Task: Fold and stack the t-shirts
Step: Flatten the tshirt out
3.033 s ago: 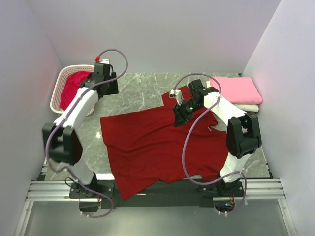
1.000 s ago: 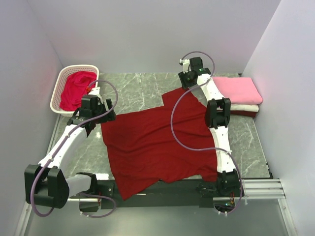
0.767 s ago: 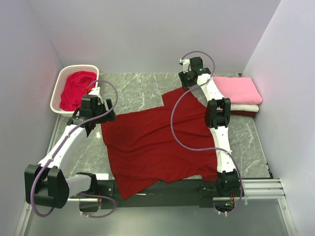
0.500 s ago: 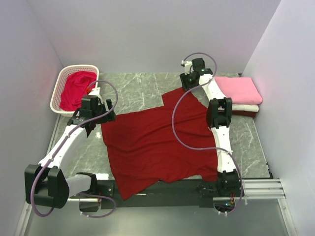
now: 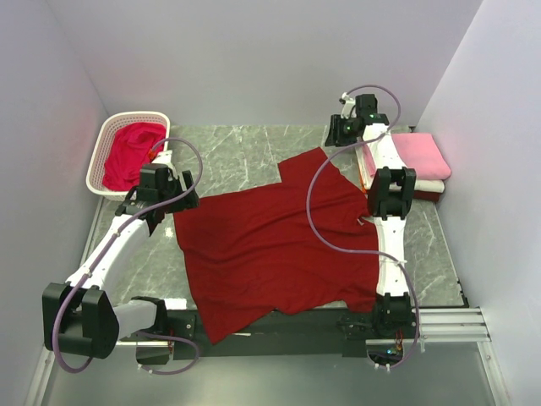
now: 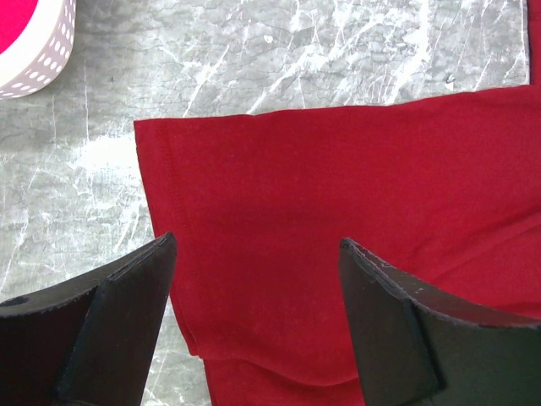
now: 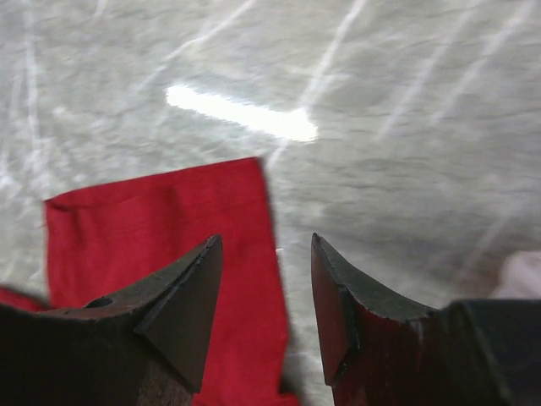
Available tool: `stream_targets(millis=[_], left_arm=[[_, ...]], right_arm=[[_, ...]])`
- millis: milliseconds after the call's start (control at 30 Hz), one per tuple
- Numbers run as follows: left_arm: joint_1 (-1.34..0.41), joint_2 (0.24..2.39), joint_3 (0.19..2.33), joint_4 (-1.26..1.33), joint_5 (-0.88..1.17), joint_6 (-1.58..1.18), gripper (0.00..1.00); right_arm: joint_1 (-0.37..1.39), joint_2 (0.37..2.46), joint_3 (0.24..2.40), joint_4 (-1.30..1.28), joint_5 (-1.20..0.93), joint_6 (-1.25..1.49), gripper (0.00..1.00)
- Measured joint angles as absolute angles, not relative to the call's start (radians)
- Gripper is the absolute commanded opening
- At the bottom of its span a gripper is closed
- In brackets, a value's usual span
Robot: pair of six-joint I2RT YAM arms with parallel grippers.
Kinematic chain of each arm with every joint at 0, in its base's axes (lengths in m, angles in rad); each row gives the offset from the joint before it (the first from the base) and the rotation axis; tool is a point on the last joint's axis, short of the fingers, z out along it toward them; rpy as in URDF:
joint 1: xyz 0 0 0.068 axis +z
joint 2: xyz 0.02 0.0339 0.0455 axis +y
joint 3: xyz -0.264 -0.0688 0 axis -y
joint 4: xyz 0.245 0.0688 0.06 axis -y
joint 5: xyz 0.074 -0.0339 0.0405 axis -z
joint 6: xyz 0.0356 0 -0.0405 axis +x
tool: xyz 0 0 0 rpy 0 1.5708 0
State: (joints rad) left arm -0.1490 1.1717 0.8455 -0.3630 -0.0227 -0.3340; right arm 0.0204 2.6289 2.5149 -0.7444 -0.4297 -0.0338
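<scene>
Dark red t-shirt (image 5: 270,245): spread flat across the middle of the worktop (image 5: 237,152). One sleeve points toward the far edge, and the near-left corner of the cloth reaches past the near edge.

Left arm (image 5: 118,241): extended along the left side. Left fingers (image 6: 110,330) stand wide apart above the hem's far corner with nothing between them. The cloth below lies flat, with bare worktop just beside its hem.

Right arm (image 5: 385,194): stretched out toward the far edge. Right fingers (image 7: 182,313) stand partly apart over the corner of the far sleeve. The cloth lies flat underneath and is not pinched.

Basket (image 5: 106,139): at the far left corner, holding a bunched crimson t-shirt (image 5: 131,152).

Stack at the right edge, near the far corner: a folded pink t-shirt (image 5: 414,152) on top of a folded white t-shirt (image 5: 427,185). It sits just beside the right arm and apart from the spread shirt.
</scene>
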Motion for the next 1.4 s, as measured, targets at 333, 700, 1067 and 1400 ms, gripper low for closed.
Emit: stream_targets(millis=[333, 700, 1067, 1400], left_arm=[[-0.149, 1.177, 0.846, -0.363, -0.023, -0.334, 0.82], [-0.149, 1.183, 0.846, -0.363, -0.023, -0.334, 0.82], [-0.149, 1.183, 0.846, -0.363, -0.023, -0.334, 0.82], [-0.149, 1.182, 0.846, -0.363, -0.014, -0.334, 0.82]], right_arm=[[0.014, 2.639, 2.515, -0.738, -0.597, 0.151, 0.49], [-0.025, 2.672, 2.514, -0.623, -0.559, 0.403, 0.47], [-0.008, 2.675, 2.503, -0.603, -0.518, 0.487, 0.43], [-0.005, 2.675, 2.434, -0.606, -0.488, 0.501, 0.57]])
